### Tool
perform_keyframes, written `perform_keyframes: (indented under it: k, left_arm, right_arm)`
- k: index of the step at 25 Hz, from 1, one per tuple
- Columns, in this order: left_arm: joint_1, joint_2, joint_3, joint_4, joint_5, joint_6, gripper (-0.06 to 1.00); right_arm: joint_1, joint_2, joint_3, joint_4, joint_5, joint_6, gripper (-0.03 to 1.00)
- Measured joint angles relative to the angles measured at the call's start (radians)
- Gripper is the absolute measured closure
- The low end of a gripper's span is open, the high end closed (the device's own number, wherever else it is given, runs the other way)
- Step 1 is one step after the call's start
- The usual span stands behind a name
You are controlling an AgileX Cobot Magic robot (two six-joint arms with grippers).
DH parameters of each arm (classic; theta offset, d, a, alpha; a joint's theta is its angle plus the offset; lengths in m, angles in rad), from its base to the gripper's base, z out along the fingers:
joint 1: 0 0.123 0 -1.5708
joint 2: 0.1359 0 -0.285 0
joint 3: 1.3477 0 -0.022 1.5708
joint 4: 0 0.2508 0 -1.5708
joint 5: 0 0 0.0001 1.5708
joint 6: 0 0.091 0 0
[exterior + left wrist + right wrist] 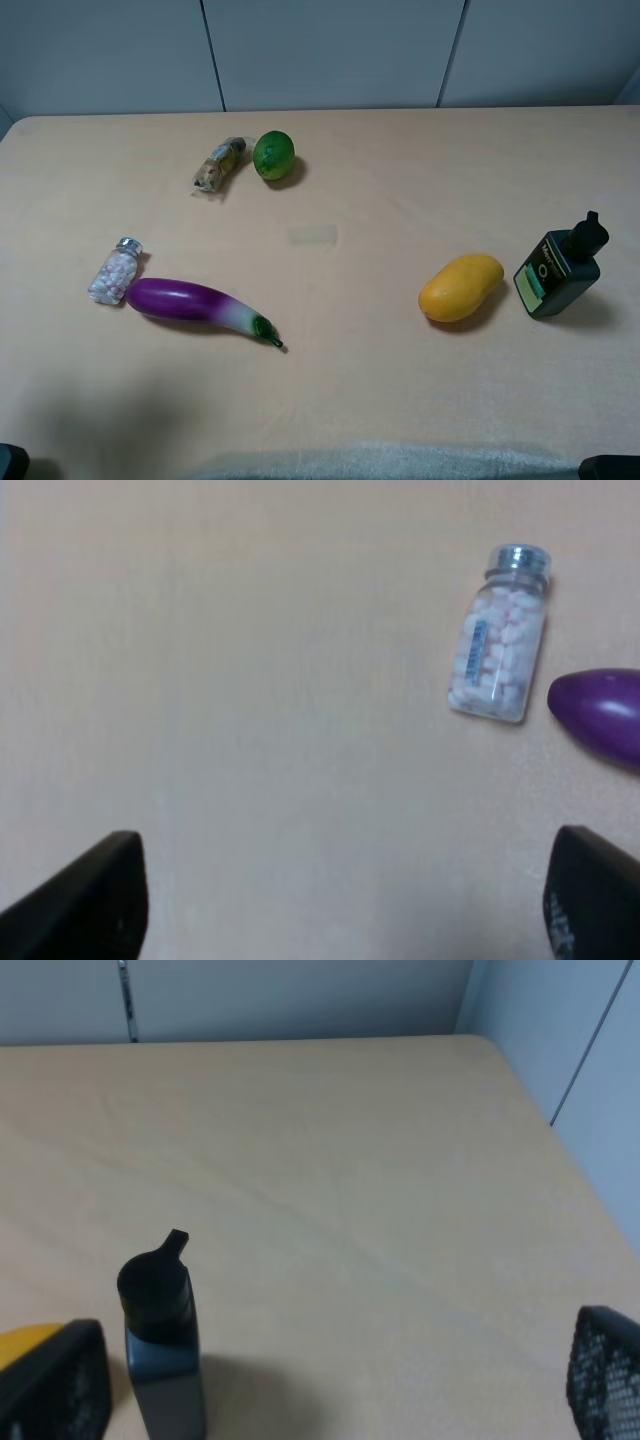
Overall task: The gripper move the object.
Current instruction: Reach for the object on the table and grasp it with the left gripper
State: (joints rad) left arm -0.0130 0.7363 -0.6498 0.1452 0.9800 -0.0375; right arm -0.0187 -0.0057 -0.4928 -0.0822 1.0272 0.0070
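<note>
The purple eggplant lies on the tan table at the front left, its green stem pointing right. Only its purple tip shows at the edge of the left wrist view. My left gripper is open and empty above bare table, its dark fingers set wide apart, short of the eggplant. My right gripper is open and empty, its fingers also wide apart. Neither gripper's fingers show in the exterior high view.
A small pill bottle lies just beside the eggplant's blunt end; it also shows in the left wrist view. A lime and a wrapped snack lie at the back. A yellow mango and a black bottle are at the right.
</note>
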Motion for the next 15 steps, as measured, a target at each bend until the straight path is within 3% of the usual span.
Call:
perform_keyframes:
  k: [9, 15]
  left_arm:
    - [-0.003, 0.315, -0.100, 0.000, -0.052, 0.166, 0.09]
    - [-0.119, 0.441, -0.120, 0.004, -0.107, 0.362, 0.09]
  right_arm:
    - [0.000, 0.000, 0.000, 0.000, 0.000, 0.000, 0.27]
    - [0.000, 0.000, 0.000, 0.000, 0.000, 0.000, 0.27]
